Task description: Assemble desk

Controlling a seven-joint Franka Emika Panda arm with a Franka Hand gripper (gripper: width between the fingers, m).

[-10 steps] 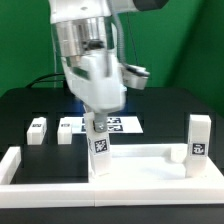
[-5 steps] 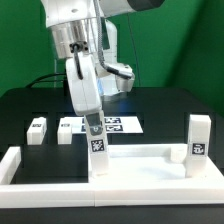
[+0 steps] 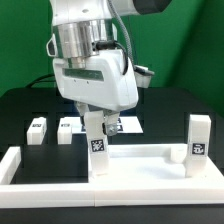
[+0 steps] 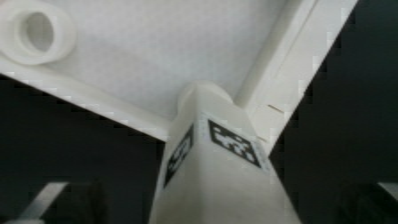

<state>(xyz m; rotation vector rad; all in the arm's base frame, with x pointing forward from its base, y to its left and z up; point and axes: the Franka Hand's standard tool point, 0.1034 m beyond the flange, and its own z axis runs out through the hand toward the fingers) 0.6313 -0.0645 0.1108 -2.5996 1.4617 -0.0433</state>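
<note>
Gripper (image 3: 99,124) seemingly loose astride leg block (image 3: 99,155)

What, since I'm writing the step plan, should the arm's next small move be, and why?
Probably lift the pincer straight up off the leg block: that block stands upright at a corner of the tabletop, the pincer looks open around its top, and two loose leg blocks wait on the black table.

White glossy arm (image 3: 88,15) with a ribbed silver collar (image 3: 82,45) — boxy white gripper (image 3: 99,123) at its six o'clock; black cable (image 3: 47,62) at three, black cap (image 3: 150,6) at one o'clock
</note>
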